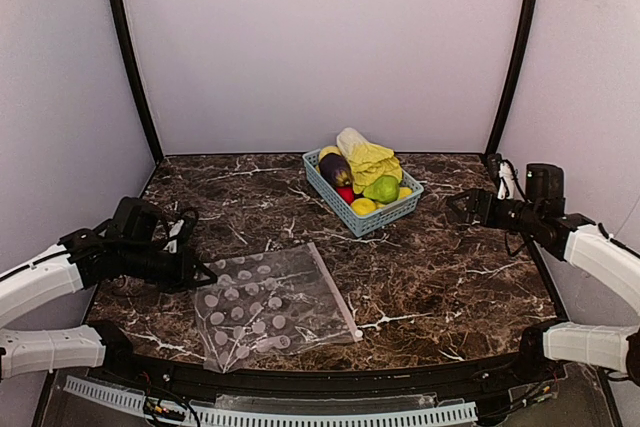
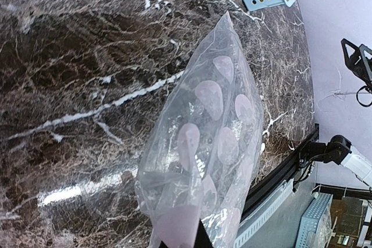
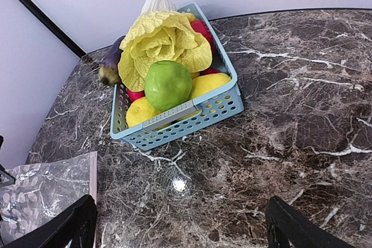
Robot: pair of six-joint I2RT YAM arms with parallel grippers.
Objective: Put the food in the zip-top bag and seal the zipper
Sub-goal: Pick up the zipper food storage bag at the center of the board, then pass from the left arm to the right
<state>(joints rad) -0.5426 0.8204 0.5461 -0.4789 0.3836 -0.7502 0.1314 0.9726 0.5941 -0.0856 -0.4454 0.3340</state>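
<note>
Dark marbled surface (image 1: 450,277) carries a light blue basket (image 1: 340,209) at the back centre, heaped with the food (image 3: 152,111): yellow cabbage (image 1: 365,157), purple eggplant (image 1: 335,169), a green fruit (image 1: 382,189) and red and yellow pieces. Nearer the front the zip-top bag (image 1: 270,302) lies flat, its pink zipper (image 1: 335,292) along the right edge. The left hand (image 1: 200,272) sits at the bag's left corner, and I cannot tell its grip. The right hand (image 1: 462,207) hangs with fingers spread wide, right of the basket and not touching it.

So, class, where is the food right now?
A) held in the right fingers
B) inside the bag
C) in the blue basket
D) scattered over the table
C: the food is piled in the basket, while the bag lies apart from it with no food inside.
</note>
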